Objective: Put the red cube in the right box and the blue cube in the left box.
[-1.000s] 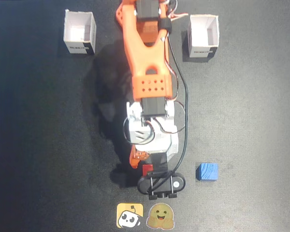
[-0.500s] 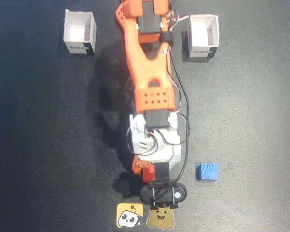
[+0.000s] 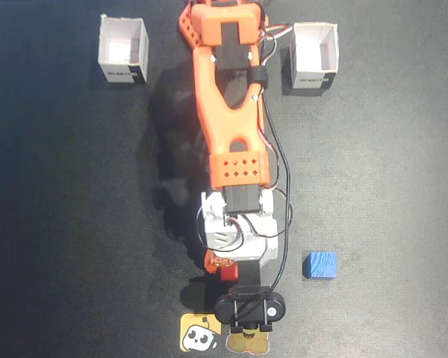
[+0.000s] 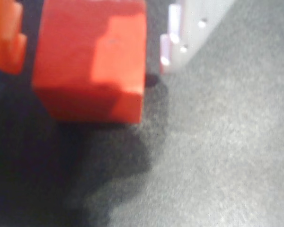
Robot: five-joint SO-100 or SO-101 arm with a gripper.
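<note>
Neither cube has reached a box, so the task is near its start. Both white boxes look empty in the fixed view: one [image 3: 122, 50] at about 11 o'clock of the frame, the other [image 3: 314, 55] at about 1 o'clock, both well apart from the cubes.

The red cube [image 3: 228, 272] lies low in the fixed view, near 6 o'clock, mostly hidden under the arm [image 3: 231, 112] with only a sliver showing. In the wrist view it fills the upper left [image 4: 92, 59], sitting between an orange finger [image 4: 7, 35] at its 9 o'clock side and a white finger [image 4: 180, 28] at its 3 o'clock side. The gripper [image 4: 92, 38] brackets the cube; a dark gap shows between the cube and the white finger, so it reads as apart rather than clamped (though the picture is blurred and I cannot be certain). The cube seems to rest on the bench [image 4: 217, 156], judging by its shadow.

The blue cube [image 3: 320, 265] sits untouched at the red cube's 3 o'clock, clear of the arm.

Still left, as I judge it: closing on the red cube, carrying it to its box, then the same for the blue one.
</note>
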